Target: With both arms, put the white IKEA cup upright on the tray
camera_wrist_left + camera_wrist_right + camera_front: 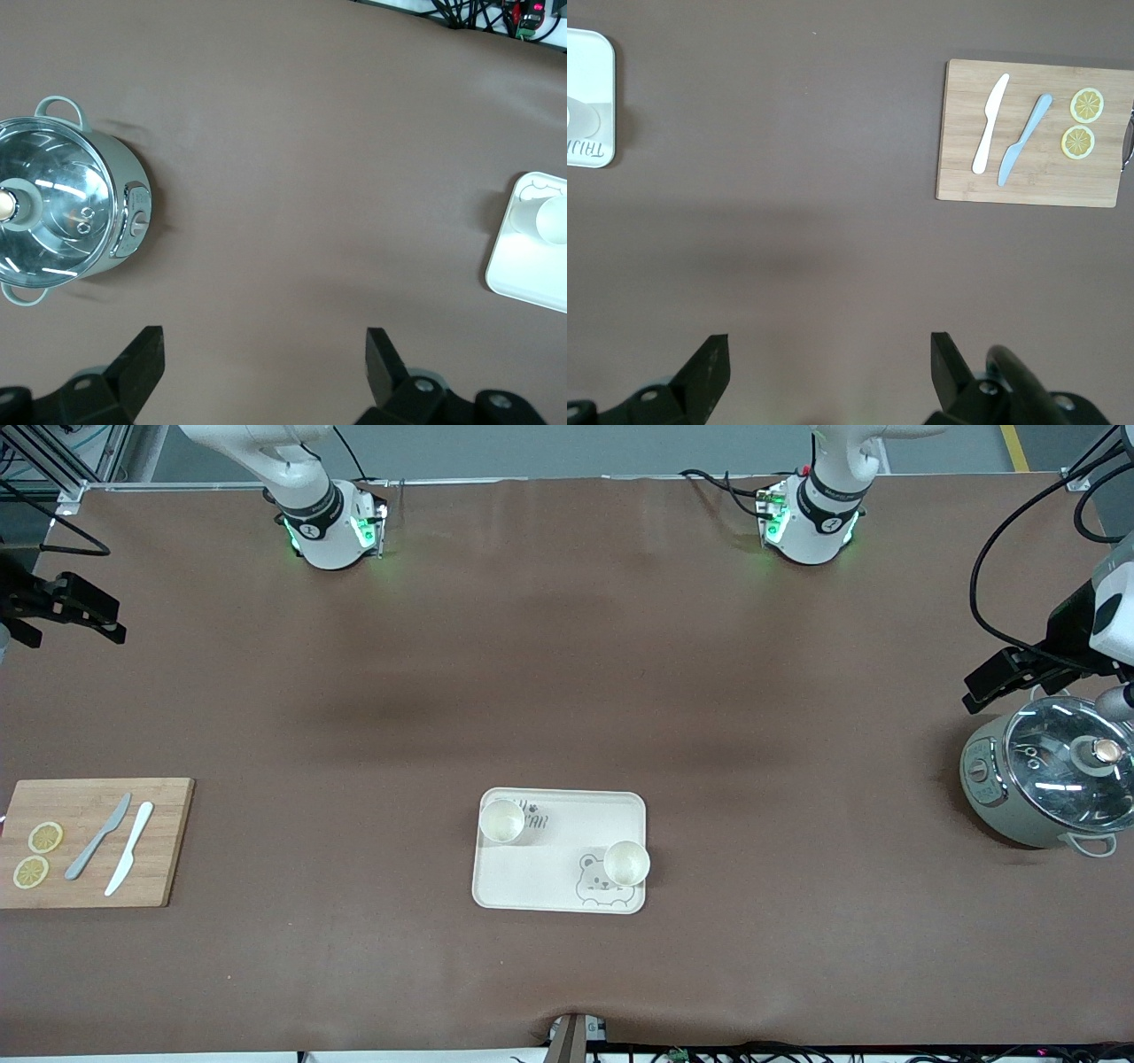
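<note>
The cream-white tray lies on the brown table, midway between the arms' ends and near the front camera. Two white cups stand upright on it: one at the corner toward the right arm's end, one by the bear drawing. My left gripper hangs open and empty over the table beside the pot; its wrist view shows its gripper, the tray's edge and a cup. My right gripper hangs open and empty at the right arm's end of the table; its wrist view shows its gripper and a tray corner.
A grey pot with a glass lid stands at the left arm's end, also in the left wrist view. A wooden cutting board with two knives and two lemon slices lies at the right arm's end, also in the right wrist view.
</note>
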You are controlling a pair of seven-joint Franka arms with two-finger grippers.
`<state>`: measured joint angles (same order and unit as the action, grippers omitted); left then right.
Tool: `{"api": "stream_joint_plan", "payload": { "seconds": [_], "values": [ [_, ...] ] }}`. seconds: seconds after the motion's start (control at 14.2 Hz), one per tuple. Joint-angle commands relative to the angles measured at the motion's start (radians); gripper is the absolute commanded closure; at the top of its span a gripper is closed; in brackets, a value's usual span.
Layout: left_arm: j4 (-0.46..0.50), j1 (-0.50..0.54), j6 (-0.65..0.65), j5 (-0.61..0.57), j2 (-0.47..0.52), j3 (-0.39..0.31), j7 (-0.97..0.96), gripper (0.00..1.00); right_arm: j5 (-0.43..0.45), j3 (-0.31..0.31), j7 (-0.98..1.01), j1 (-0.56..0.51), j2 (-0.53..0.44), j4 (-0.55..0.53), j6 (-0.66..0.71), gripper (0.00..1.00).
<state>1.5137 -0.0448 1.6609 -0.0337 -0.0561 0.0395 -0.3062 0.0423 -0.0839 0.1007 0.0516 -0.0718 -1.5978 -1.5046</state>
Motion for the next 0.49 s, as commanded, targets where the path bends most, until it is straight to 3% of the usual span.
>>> {"api": "stream_joint_plan", "payload": {
  "seconds": [0.0,0.42],
  "values": [
    [0.061,0.006,-0.004,0.006,0.048,0.01,0.077,0.0,0.018,0.0,-0.003,0.01,-0.01,-0.007,0.006,0.0],
    [0.085,0.006,-0.006,0.012,0.07,0.049,0.084,0.0,0.007,-0.002,-0.004,0.002,0.001,-0.004,0.01,0.0]
  ]
}}
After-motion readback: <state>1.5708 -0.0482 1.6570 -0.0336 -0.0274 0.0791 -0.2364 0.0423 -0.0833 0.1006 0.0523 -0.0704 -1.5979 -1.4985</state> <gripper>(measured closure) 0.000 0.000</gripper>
